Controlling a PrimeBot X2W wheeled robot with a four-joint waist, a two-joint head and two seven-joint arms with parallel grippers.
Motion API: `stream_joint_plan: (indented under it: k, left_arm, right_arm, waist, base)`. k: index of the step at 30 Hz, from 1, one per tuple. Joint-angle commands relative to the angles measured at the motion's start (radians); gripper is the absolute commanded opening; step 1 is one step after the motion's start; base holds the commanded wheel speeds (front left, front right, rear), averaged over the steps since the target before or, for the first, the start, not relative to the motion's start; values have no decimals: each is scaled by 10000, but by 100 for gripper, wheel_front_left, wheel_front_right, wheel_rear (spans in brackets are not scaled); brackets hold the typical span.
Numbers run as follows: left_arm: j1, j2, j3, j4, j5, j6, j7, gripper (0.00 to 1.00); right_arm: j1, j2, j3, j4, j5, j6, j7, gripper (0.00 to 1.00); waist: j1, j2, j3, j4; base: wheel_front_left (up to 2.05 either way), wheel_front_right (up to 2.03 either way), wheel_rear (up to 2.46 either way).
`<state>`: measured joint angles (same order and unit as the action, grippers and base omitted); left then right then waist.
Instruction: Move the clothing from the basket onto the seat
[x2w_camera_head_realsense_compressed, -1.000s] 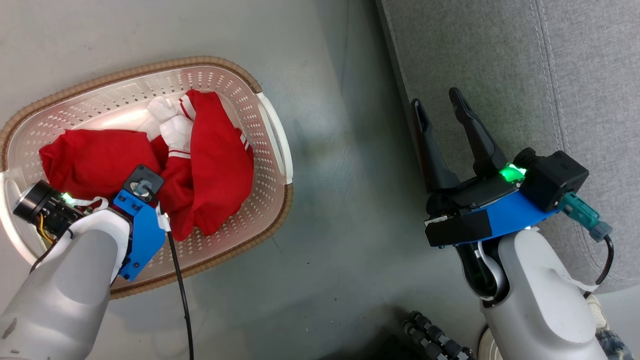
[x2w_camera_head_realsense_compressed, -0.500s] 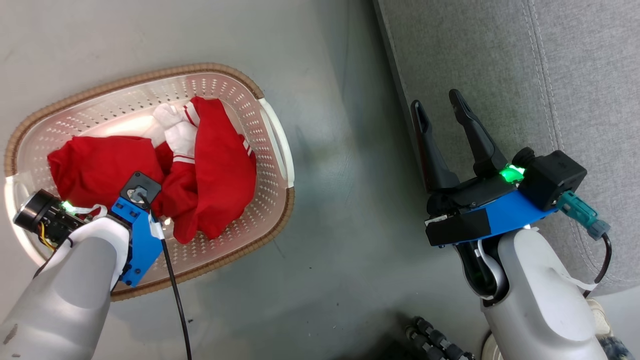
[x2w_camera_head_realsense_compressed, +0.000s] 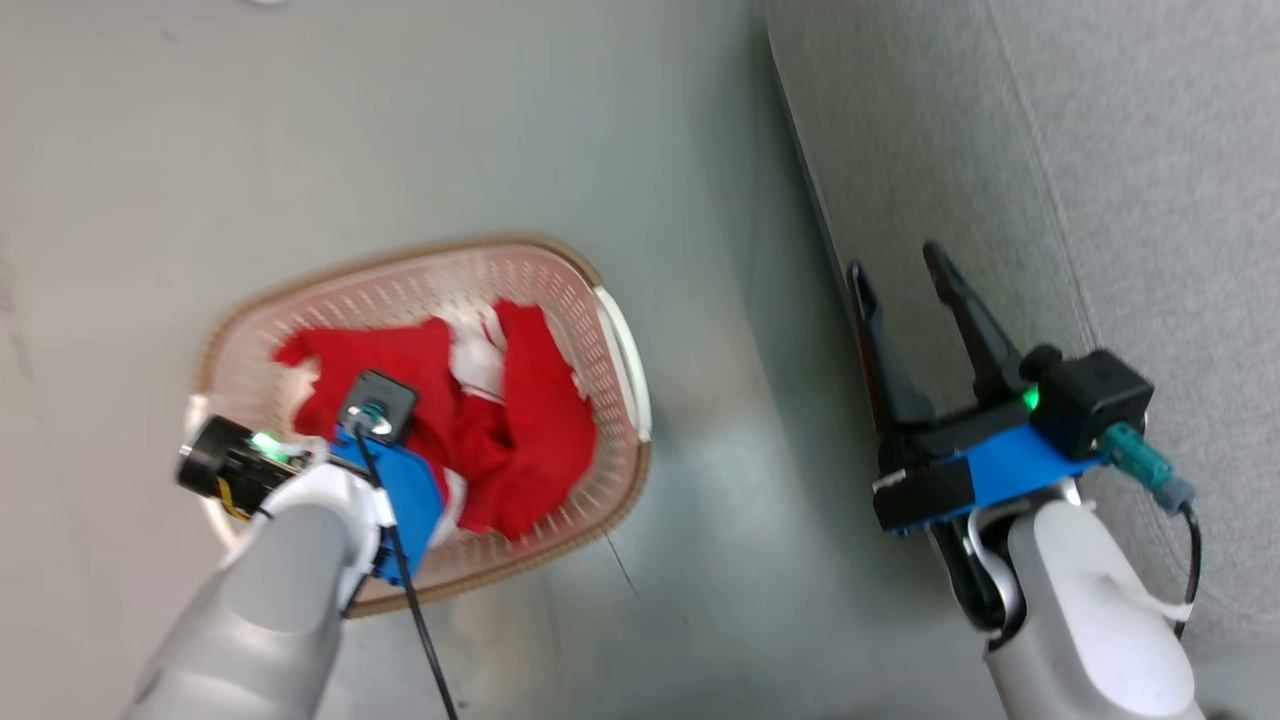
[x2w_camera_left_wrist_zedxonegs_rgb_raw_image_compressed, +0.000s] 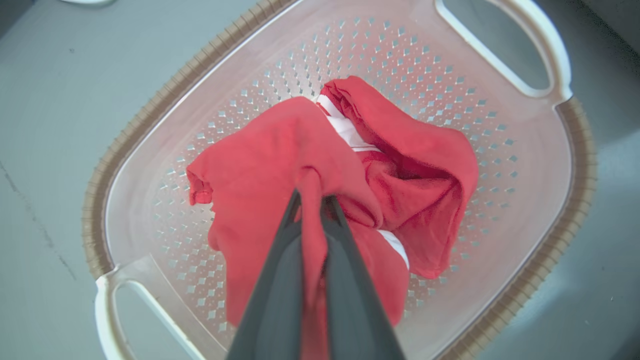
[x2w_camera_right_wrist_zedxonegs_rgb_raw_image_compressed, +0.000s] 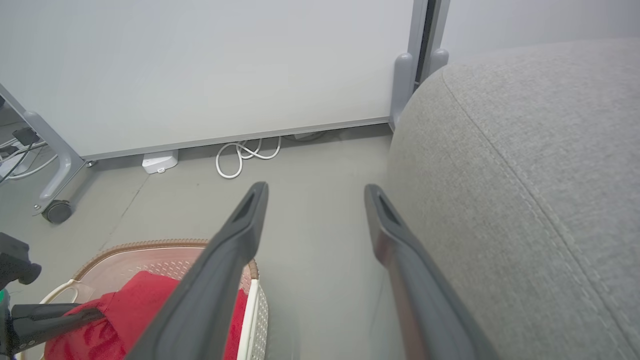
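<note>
In the head view the basket (x2w_camera_head_realsense_compressed: 400, 290) sits on the floor (x2w_camera_head_realsense_compressed: 400, 120) left of centre, with the clothing (x2w_camera_head_realsense_compressed: 530, 420) in it. The seat (x2w_camera_head_realsense_compressed: 1050, 180) takes the upper right. The right tool (x2w_camera_head_realsense_compressed: 897, 262) stands at lower right, between basket and seat, along the seat's edge. The left tool (x2w_camera_left_wrist_zedxonegs_rgb_raw_image_compressed: 311, 197) is over the basket, a fold of clothing pinched in it. In the right wrist view a cable (x2w_camera_right_wrist_zedxonegs_rgb_raw_image_compressed: 240, 157) lies on the floor behind the basket.

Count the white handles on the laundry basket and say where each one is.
2. In the left wrist view, one handle is at the upper-right end of the basket; the other handle is at its lower-left end. The lower-left one is cut off by the picture's bottom edge.
</note>
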<state>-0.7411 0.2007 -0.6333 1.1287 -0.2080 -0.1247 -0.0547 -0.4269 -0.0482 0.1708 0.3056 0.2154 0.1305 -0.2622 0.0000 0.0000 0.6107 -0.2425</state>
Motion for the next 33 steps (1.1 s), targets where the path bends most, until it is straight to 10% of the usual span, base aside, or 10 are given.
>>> stream_joint_plan:
  k: [1, 12, 33]
  left_arm:
    - [114, -127, -39, 49, -106, -60, -161, 0]
    - [705, -1439, -708, -132, -1343, -60, -1274, 0]
    - [5, -1500, -2995, -3316, -4184, 24, -874, 0]
  right_arm:
    - [235, -39, -29, 81, -109, 4, -40, 100]
    - [1551, -42, -290, 705, -480, 4, 148, 100]
    - [3232, -38, -204, 169, -301, 4, 978, 100]
  waist:
    - [0, 0, -1215, 754]
    - [0, 0, -4081, 1956]
    - [0, 0, -6169, 2595]
  base:
    - [0, 0, 0]
    - [0, 0, 0]
    - [0, 0, 0]
